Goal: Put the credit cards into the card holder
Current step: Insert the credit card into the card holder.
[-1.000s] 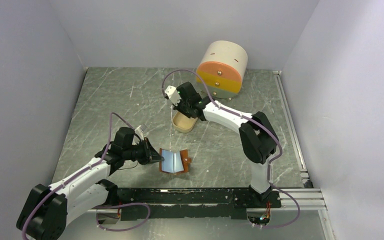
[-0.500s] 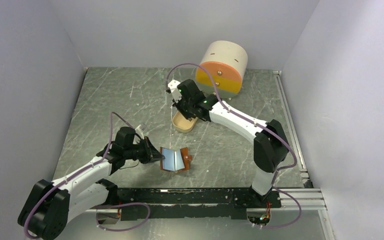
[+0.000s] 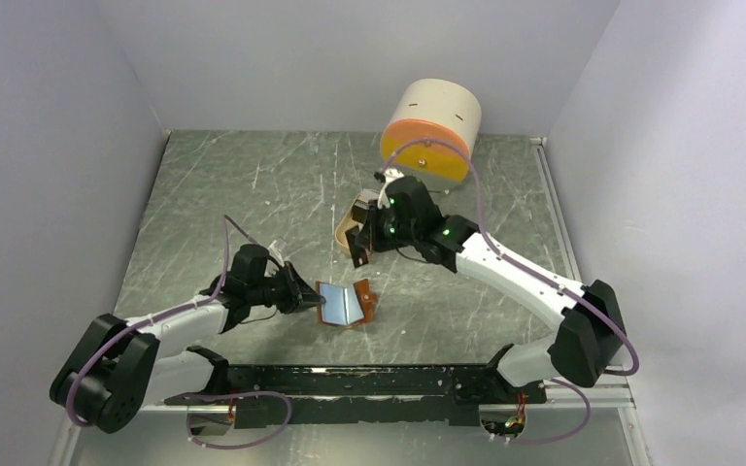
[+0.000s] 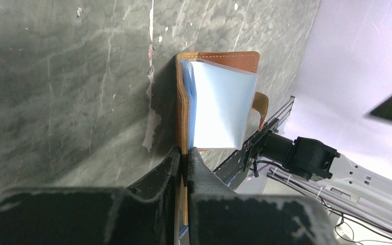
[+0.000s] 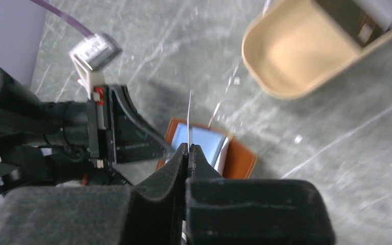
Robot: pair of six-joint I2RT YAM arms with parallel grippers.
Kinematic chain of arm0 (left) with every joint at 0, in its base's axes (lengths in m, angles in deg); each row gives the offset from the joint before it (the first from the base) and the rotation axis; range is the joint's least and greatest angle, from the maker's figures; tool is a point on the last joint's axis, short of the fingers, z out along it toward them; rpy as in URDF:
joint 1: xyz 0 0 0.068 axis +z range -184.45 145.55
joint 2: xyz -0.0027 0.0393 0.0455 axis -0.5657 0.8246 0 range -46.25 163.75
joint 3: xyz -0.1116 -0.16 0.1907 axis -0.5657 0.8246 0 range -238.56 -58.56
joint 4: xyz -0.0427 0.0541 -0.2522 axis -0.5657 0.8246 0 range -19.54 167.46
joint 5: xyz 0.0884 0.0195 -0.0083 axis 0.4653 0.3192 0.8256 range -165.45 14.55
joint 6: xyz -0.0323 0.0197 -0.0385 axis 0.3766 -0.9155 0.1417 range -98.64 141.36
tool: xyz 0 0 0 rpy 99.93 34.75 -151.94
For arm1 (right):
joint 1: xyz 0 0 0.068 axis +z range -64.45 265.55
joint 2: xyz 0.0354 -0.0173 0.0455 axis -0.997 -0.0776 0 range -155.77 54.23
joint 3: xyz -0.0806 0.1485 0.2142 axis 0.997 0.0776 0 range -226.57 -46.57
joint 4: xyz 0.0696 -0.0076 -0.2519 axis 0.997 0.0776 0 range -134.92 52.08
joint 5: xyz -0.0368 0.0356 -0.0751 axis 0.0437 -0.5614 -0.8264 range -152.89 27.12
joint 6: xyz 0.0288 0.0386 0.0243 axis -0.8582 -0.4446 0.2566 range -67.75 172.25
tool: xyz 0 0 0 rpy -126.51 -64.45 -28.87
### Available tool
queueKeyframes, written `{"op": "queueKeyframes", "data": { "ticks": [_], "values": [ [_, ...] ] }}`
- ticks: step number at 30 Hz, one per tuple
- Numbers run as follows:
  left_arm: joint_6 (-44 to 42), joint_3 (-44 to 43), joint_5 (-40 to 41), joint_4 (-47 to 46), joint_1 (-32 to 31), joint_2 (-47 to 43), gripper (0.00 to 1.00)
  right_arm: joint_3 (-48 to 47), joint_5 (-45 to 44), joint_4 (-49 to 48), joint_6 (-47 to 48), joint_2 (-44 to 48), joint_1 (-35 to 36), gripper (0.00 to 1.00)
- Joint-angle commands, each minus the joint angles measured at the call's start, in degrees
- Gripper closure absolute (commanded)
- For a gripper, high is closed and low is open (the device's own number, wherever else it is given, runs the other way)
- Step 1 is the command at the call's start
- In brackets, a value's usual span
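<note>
The tan-brown card holder [image 3: 350, 303] lies open on the table, its clear pockets facing up; it also shows in the left wrist view [image 4: 219, 99] and the right wrist view [image 5: 237, 159]. My left gripper [image 3: 309, 297] [image 4: 185, 153] is shut on the holder's left cover edge. My right gripper [image 3: 360, 244] [image 5: 189, 149] is shut on a thin credit card [image 5: 190, 115], seen edge-on, held upright above and just behind the open holder. More credit cards [image 5: 367, 18] lean in the far end of the beige tray.
The beige oval tray [image 3: 347, 231] [image 5: 296, 66] sits just behind the right gripper. The round cream-and-orange drawer box [image 3: 432, 131] stands at the back. A metal rail [image 3: 369, 379] runs along the near edge. Grey walls close in on both sides.
My right gripper has swung from over the tray toward the near side and higher, carrying a card to above and just behind the holder. My left gripper nudged the holder slightly right.
</note>
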Motion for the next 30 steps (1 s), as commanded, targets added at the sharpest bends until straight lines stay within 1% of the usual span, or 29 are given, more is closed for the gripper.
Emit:
{"op": "queueKeyframes", "data": {
  "ticks": [1,4,5,8,13,18,22,24,30],
  "values": [
    [0.9,0.7,-1.4,-6.4,-0.3,1.9,0.91,8.6,7.3,-6.6,-21.6,1.0,-0.1,1.0],
    [0.8,1.1,-1.4,-6.6,-0.3,2.7,0.91,16.1,14.3,-16.8,-30.0,1.4,-0.2,1.0],
    [0.7,1.3,-1.4,-6.6,-0.3,2.8,0.91,17.8,15.2,-19.3,-31.6,1.1,-0.2,1.0],
    [0.4,1.8,-0.8,-6.1,-0.3,2.9,0.9,20.5,16.8,-21.8,-34.2,-0.7,-0.1,1.0],
    [-1.1,1.8,0.3,-4.3,-0.3,3.7,0.87,22.4,15.6,-23.2,-35.4,-1.5,-0.1,1.0],
    [-1.7,2.1,0.6,-4.4,-0.3,4.8,0.84,23.1,14.4,-23.9,-33.6,-4.3,-0.1,1.0],
    [-2.5,1.9,1.1,-3.1,-0.3,4.7,0.81,23.4,14.4,-25.4,-29.0,-7.0,0.0,1.0],
    [-2.9,1.8,1.6,-2.3,-0.3,4.3,0.82,23.4,14.3,-25.8,-26.4,-7.8,-0.1,1.0],
    [-3.4,1.8,1.7,-2.2,-0.3,4.3,0.88,23.5,7.5,-21.2,-19.8,-8.1,0.1,1.0]
  ]
}}
